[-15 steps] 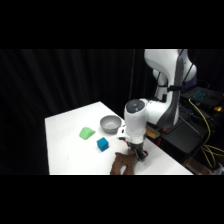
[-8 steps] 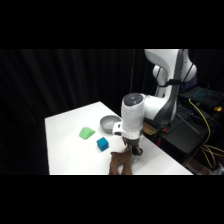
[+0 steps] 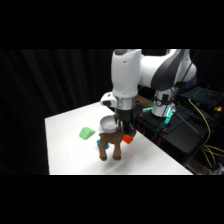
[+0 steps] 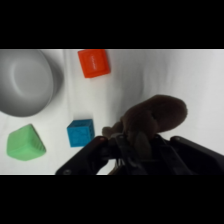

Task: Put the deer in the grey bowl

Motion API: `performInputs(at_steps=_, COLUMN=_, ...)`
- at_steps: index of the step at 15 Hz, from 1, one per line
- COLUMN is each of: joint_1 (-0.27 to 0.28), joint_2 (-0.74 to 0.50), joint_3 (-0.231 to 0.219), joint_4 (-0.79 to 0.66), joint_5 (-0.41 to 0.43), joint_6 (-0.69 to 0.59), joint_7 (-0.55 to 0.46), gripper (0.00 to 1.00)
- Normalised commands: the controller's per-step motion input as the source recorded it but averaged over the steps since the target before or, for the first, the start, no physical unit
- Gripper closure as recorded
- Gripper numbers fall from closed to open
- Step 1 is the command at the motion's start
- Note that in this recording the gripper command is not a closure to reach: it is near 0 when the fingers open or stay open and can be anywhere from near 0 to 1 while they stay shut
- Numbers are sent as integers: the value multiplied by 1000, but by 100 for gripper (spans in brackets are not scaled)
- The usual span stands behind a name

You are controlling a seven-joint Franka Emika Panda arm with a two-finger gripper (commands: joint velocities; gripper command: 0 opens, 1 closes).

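Observation:
The brown deer [image 3: 110, 143] hangs legs down above the table, and my gripper [image 3: 123, 128] is shut on its upper part. The wrist view shows the deer's brown body [image 4: 151, 120] bulging up from between my fingers at my gripper [image 4: 131, 154]. In the side view the grey bowl [image 3: 107, 121] sits on the table just behind and left of the deer. From the wrist, the grey bowl [image 4: 22, 82] is at the upper left, empty, off to the side of the deer.
A green block [image 3: 87, 132] [image 4: 25, 143] lies left of the bowl. A blue block [image 3: 100, 143] [image 4: 80, 132] sits partly behind the deer, and a red block [image 3: 129, 139] [image 4: 94, 62] lies to its right. Cables and dark gear [image 3: 200, 115] crowd the right side past the table edge.
The arm has risen and swung left toward the bowl, carrying the deer up off the table with it.

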Motion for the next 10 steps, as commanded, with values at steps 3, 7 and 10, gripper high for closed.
performInputs(at_steps=3, joint_1=-272, joint_2=-207, joint_3=-44, joint_4=137, joint_5=-20, joint_6=-205, joint_7=-180, gripper=44)
performInputs(at_steps=7, joint_1=-254, joint_2=-222, joint_3=-102, joint_4=-84, joint_5=24, joint_6=-4, joint_7=-163, gripper=44)
performInputs(at_steps=10, joint_1=-200, joint_2=-354, joint_3=-107, joint_4=-262, joint_5=85, joint_6=8, joint_7=-181, gripper=44)
